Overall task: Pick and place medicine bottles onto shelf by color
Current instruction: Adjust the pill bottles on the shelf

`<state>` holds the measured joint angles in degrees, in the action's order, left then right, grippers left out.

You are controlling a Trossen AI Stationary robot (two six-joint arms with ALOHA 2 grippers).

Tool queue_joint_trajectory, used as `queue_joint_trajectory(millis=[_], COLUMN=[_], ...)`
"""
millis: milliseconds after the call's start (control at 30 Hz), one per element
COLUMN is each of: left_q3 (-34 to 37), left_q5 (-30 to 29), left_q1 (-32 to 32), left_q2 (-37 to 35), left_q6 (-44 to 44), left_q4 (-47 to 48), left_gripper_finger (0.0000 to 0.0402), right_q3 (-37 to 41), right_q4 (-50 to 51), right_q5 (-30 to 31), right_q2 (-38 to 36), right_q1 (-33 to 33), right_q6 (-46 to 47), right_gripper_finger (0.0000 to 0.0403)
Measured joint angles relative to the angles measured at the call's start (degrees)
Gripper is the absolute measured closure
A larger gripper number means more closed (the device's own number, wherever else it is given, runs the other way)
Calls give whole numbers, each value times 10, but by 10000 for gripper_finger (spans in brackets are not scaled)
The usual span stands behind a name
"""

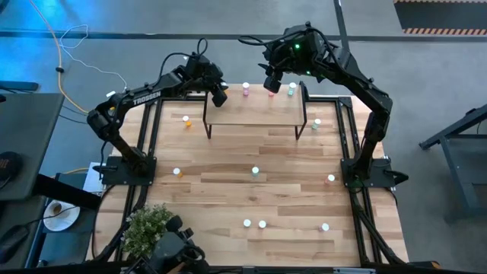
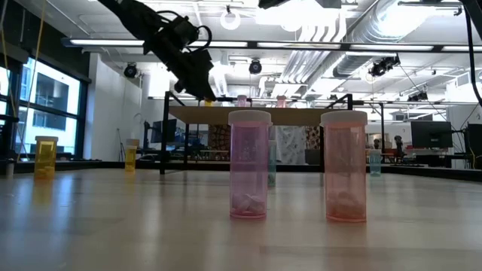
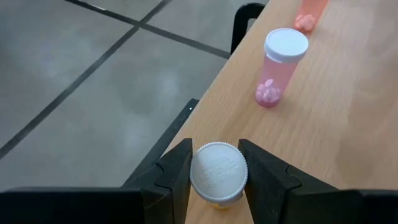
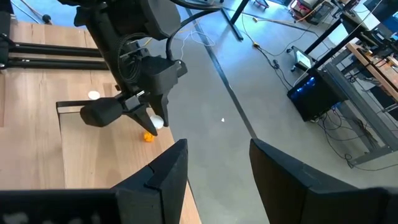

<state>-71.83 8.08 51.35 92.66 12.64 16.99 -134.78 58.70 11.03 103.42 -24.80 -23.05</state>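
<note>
Orange bottle (image 3: 217, 176) (white cap) clamped in left end effector (image 3: 216, 175) at shelf (image 3: 336, 118) edge; right end effector (image 4: 214, 165) apart, empty.

The shelf (image 3: 323, 118) is pale wood. On it stands a pink bottle (image 3: 278, 67) with a white cap; at its edge, black fingers (image 3: 171, 180) clamp an orange, white-capped bottle (image 3: 217, 177).

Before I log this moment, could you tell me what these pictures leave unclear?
- Left wrist view: the held bottle shows mostly its white cap; the left end effector flanks it.
- High view: bottles on the shelf are too small to tell colours surely.
- Right wrist view: the right end effector is open, nothing between.
</note>
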Motion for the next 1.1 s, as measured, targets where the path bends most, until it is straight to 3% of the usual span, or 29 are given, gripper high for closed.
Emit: queue_joint_trajectory(millis=[600, 1100], left_q3=[0, 0], left_q5=[-39, -38], left_q1=[-12, -14], left_q2=[-2, -2], left_q6=[36, 47], left_q4=[7, 10], left_gripper_finger=[289, 285], right_q3=[0, 0], right_q4=[0, 0], right_q5=[0, 0], right_q2=[0, 0], right_q1=[0, 0], right_q6=[0, 0], right_gripper_finger=[237, 237])
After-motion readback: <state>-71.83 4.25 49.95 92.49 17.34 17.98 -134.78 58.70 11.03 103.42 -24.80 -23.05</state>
